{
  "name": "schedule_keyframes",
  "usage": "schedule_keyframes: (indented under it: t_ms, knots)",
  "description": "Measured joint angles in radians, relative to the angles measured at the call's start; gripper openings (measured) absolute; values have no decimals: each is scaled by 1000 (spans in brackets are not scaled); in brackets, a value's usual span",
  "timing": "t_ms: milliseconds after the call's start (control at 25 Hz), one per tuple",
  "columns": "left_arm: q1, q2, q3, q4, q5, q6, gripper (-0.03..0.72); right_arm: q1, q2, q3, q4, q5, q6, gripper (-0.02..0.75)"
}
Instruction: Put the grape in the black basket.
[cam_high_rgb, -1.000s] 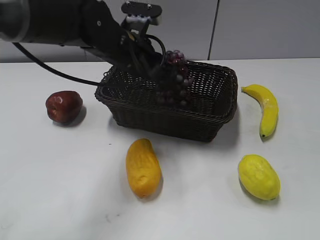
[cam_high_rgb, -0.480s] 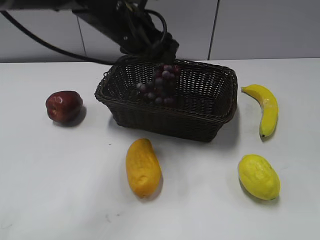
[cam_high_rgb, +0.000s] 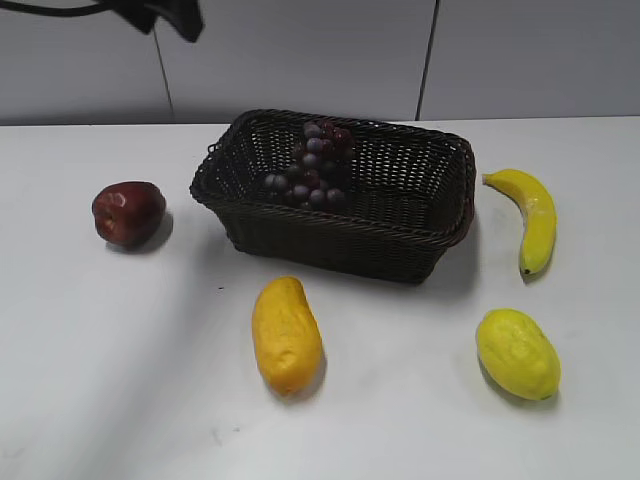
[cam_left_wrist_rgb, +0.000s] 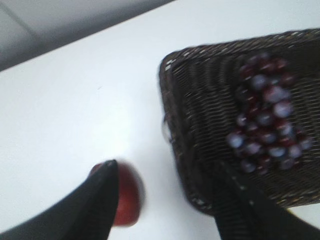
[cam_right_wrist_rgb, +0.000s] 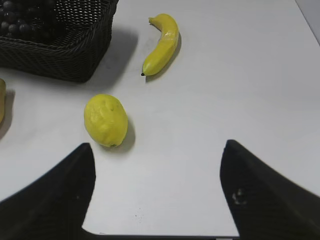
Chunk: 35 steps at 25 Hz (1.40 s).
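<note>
The grape (cam_high_rgb: 312, 168), a bunch of dark red-purple berries, lies inside the black basket (cam_high_rgb: 400, 245) against its left and back part. It also shows in the left wrist view (cam_left_wrist_rgb: 267, 122), inside the basket (cam_left_wrist_rgb: 187, 145), and at the top left of the right wrist view (cam_right_wrist_rgb: 20, 20) in the basket (cam_right_wrist_rgb: 65, 55). My left gripper (cam_left_wrist_rgb: 165, 167) is open and empty, high above the table left of the basket; only a dark bit of that arm (cam_high_rgb: 165, 15) shows at the top left of the exterior view. My right gripper (cam_right_wrist_rgb: 157, 150) is open and empty above bare table.
A dark red apple (cam_high_rgb: 128, 213) lies left of the basket, also in the left wrist view (cam_left_wrist_rgb: 127, 195). An orange mango (cam_high_rgb: 286, 335) lies in front. A yellow mango (cam_high_rgb: 517, 353) and a banana (cam_high_rgb: 535, 218) lie to the right, also in the right wrist view (cam_right_wrist_rgb: 105, 120) (cam_right_wrist_rgb: 162, 42).
My left gripper let go of the grape, which dropped and settled in the basket. The left arm then rose and drew back to the upper left, almost out of the exterior view.
</note>
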Motion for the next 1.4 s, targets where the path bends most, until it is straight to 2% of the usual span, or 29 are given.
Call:
schedule_keyframes:
  t_ms: [320, 480, 560, 960, 1400]
  knots:
    - [230, -27, 37, 26, 48, -47, 553, 0, 0, 0, 0, 0, 0, 590]
    - [329, -98, 171, 24, 45, -51, 551, 0, 0, 0, 0, 0, 0, 590]
    - [360, -164, 283, 21, 46, -54, 542, 0, 0, 0, 0, 0, 0, 590]
    - [371, -561, 818, 7, 51, -56, 525, 0, 0, 0, 0, 0, 0, 590]
    - [371, -927, 1153, -13, 22, -58, 480, 0, 0, 0, 0, 0, 0, 590]
